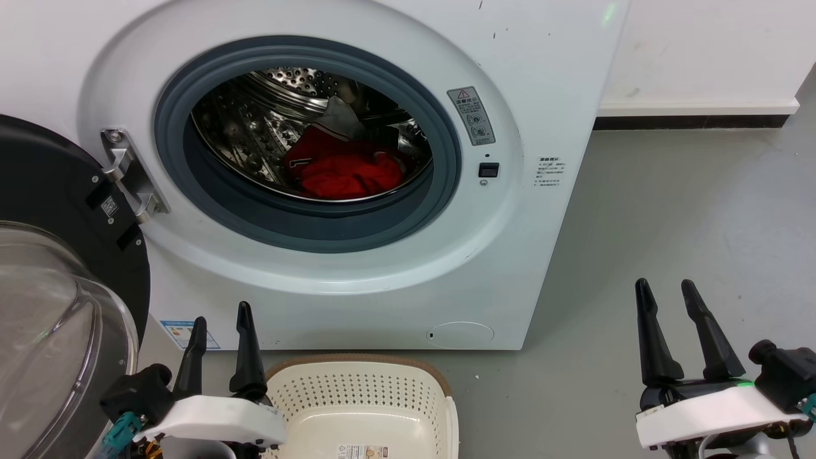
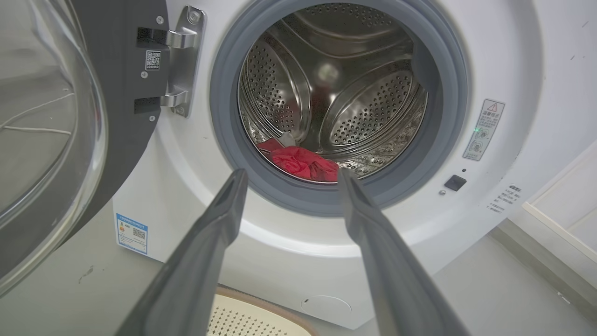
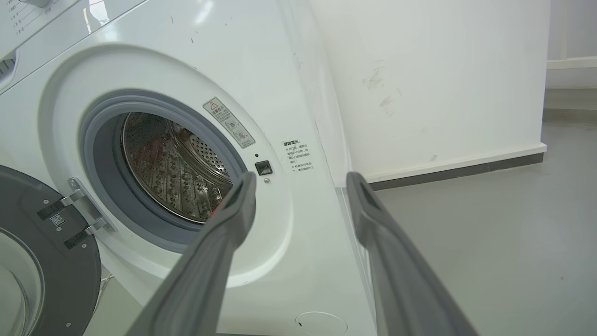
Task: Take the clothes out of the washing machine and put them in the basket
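Head view: the clothes [image 1: 347,172] lie low inside the washing machine [image 1: 542,95], the basket [image 1: 357,359] just before it, left gripper [image 1: 222,313] and right gripper [image 1: 664,284] outside it, both spread and empty; advise entering centrally, clear of the grey seal [image 1: 306,226].

- Left gripper [image 1: 221,317]: near left, low; two dark fingers [image 1: 248,357] spread apart, tips pointing up and far, empty.
- Right gripper [image 1: 664,287]: near right, low; two dark fingers [image 1: 653,344] spread apart likewise, empty.
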`<state>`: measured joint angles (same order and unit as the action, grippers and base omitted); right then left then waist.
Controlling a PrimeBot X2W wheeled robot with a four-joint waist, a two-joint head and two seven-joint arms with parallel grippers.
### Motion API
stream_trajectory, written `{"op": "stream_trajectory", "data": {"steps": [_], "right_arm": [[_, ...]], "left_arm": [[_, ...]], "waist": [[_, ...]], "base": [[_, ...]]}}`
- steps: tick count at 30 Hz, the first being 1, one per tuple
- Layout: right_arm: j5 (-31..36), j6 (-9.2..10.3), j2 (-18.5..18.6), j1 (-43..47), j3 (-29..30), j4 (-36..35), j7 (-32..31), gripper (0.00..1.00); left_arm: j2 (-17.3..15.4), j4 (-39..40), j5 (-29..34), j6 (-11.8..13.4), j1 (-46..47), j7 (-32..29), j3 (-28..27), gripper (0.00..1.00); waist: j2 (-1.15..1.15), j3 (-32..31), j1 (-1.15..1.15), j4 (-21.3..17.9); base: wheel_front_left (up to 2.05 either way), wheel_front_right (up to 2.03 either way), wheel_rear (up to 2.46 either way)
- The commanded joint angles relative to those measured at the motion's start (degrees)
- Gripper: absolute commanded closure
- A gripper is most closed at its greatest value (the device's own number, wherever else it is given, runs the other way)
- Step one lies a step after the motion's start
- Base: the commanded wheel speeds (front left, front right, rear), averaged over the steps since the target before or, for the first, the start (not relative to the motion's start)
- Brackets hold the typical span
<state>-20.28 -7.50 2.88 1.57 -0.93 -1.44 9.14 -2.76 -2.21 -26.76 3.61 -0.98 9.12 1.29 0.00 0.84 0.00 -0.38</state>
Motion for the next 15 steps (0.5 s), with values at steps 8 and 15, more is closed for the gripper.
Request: {"op": "stream_trajectory", "data": {"steps": [8,15], "right_arm": [[4.6,0.01,0.0,1.0,-0.1,-1.7,1.4,0.00],[8.0,0.01,0.0,1.7,-0.3,-2.2,2.3,0.00]], "left_arm": [[-0.1,0.9,4.5,0.1,-0.6,1.4,0.4,0.00],[-0.1,0.9,7.8,0.2,-1.1,2.3,0.6,0.00]], "waist": [[0.00,0.1,0.00,0.0],[0.00,0.3,0.00,-0.1]], "base": [[0.00,0.00,0.00],[0.00,0.00,0.00]]}}
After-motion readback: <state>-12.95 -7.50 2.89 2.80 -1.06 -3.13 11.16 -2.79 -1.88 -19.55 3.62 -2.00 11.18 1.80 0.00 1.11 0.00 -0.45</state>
